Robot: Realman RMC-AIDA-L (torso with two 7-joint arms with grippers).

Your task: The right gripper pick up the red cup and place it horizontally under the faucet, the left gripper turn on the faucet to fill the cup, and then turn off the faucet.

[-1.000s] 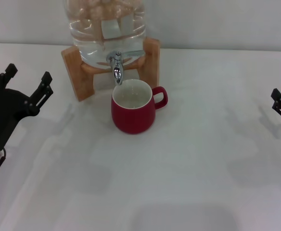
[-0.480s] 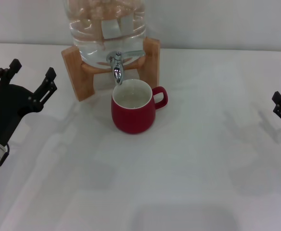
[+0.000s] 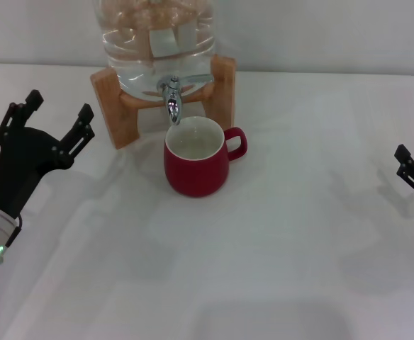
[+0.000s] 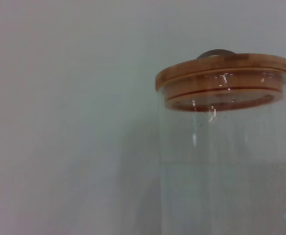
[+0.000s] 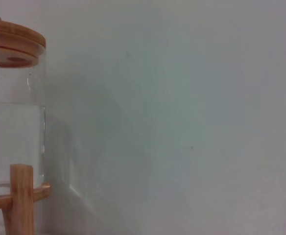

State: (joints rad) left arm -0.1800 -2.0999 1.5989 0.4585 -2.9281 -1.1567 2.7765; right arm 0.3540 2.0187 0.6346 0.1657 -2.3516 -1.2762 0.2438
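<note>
The red cup (image 3: 196, 170) stands upright on the white table, its mouth right under the spout of the chrome faucet (image 3: 171, 99), its handle pointing right. The faucet sits on the clear water jar (image 3: 154, 35) in the wooden stand (image 3: 111, 106). My left gripper (image 3: 59, 105) is open and empty, to the left of the stand and apart from it. My right gripper (image 3: 412, 173) shows only partly at the right edge, far from the cup.
The left wrist view shows the jar's wooden lid (image 4: 224, 73) against a plain wall. The right wrist view shows the jar (image 5: 13, 122) and a leg of the stand (image 5: 20, 196). The white table (image 3: 264, 269) spreads in front of the cup.
My left gripper has moved right and forward, closer to the wooden stand. My right gripper has shifted slightly down at the right edge. The cup has not moved.
</note>
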